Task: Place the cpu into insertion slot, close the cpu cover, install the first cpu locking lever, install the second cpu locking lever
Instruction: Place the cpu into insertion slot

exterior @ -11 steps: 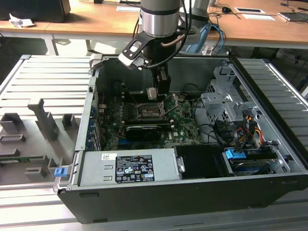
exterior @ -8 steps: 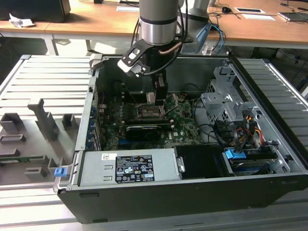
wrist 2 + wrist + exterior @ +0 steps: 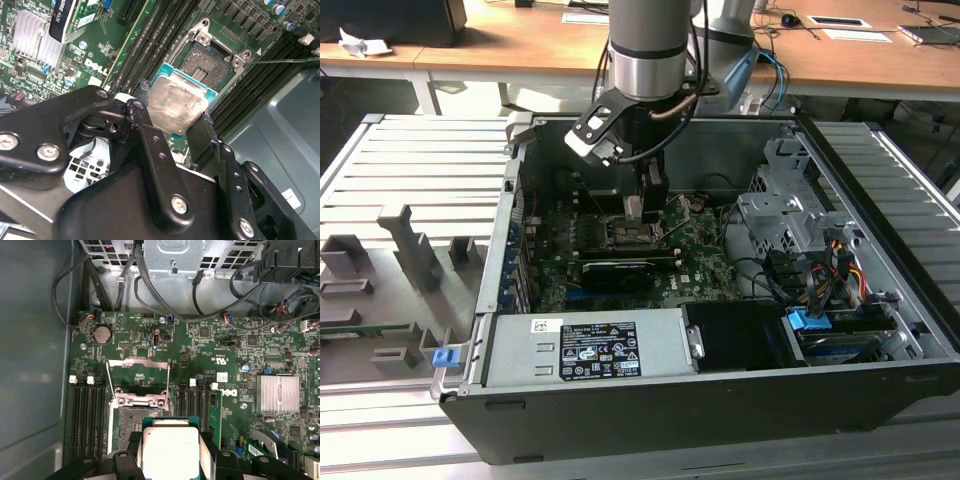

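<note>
My gripper is shut on the cpu, a small square chip with a dull silver top and a green edge, pinched between two black fingers. In both wrist views the cpu hangs just above the board, beside and partly over the insertion slot. The slot is a dark square recess with a metal rim, and it lies bare. The cpu cover stands swung open at the slot's far edge, with two thin wire levers raised beside it. In the exterior view the gripper hovers over the slot.
The open computer case walls in the motherboard. A grey power supply box sits at the near edge and a long black expansion card lies in front of the slot. Loose cables and a metal drive cage stand nearby.
</note>
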Robot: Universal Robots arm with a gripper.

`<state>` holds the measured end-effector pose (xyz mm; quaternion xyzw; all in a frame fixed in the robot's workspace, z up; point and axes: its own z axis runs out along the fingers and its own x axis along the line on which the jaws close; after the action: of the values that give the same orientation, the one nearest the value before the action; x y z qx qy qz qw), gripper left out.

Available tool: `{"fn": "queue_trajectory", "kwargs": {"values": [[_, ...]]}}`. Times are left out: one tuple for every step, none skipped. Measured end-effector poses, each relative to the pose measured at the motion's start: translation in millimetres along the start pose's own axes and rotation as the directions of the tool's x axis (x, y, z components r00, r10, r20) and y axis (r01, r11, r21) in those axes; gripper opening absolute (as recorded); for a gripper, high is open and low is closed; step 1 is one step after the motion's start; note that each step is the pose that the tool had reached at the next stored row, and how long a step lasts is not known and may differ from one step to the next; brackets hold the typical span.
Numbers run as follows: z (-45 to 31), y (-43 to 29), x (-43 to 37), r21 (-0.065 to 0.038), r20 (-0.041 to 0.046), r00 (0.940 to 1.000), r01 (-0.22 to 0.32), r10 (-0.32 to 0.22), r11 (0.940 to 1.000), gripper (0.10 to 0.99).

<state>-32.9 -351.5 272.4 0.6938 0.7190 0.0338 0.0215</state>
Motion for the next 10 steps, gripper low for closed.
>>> {"fn": "queue_trajectory", "kwargs": {"values": [[0.8,-0.1,0.0,0.000,0.0000,1.0000,0.000,0.000,1.0000,0.541],[1.1,-0.1,0.0,0.000,0.0000,1.0000,0.000,0.000,1.0000,0.541],[1.5,-0.2,0.0,0.000,0.0000,1.0000,0.000,0.000,1.0000,0.541],[2.2,-0.3,0.0,0.000,0.0000,1.0000,0.000,0.000,1.0000,0.541],[3.1,-0.3,0.0,0.000,0.0000,1.0000,0.000,0.000,1.0000,0.541],[4.2,-0.5,-0.1,0.000,0.0000,1.0000,0.000,0.000,1.0000,0.541],[4.9,-0.5,-0.1,0.000,-0.0001,1.0000,0.000,0.000,1.0000,0.541],[5.6,-0.6,-0.1,0.000,0.0000,1.0000,0.000,0.000,1.0000,0.541],[6.5,-0.6,-0.1,0.000,0.0000,1.0000,0.000,0.000,1.0000,0.541],[7.4,-0.7,-0.1,0.000,0.0000,1.0000,0.000,0.000,1.0000,0.541]]}}
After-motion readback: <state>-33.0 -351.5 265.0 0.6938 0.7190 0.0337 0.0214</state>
